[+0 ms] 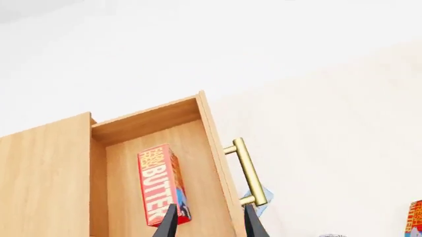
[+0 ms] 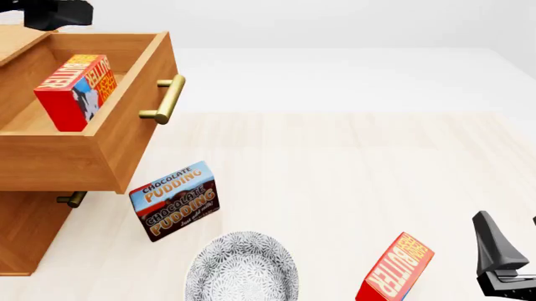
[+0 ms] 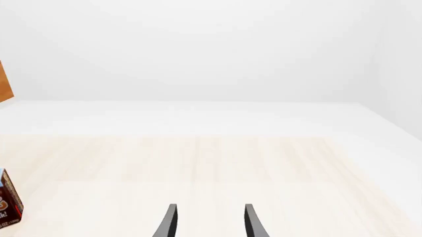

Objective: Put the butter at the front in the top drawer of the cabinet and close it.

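Observation:
The cabinet (image 2: 25,232) stands at the left with its top drawer (image 2: 59,157) pulled out. One butter carton (image 2: 75,91) rests tilted inside that drawer (image 1: 211,148); the left wrist view shows the same carton (image 1: 161,185). My left gripper (image 1: 211,224) hovers open over the drawer's front wall, beside the brass handle (image 1: 249,172), holding nothing. A second butter carton (image 2: 395,268) leans at the near right of the table. My right gripper (image 2: 513,235) stays low at the near right, just right of that carton; its wrist view shows the right gripper (image 3: 207,222) open and empty.
A chocolate pudding box (image 2: 174,200) stands in front of the cabinet, below the open drawer. A patterned grey plate (image 2: 243,266) lies near the front edge. A dark part of the left arm (image 2: 54,12) shows above the cabinet. A lower drawer handle (image 2: 71,199) peeks out.

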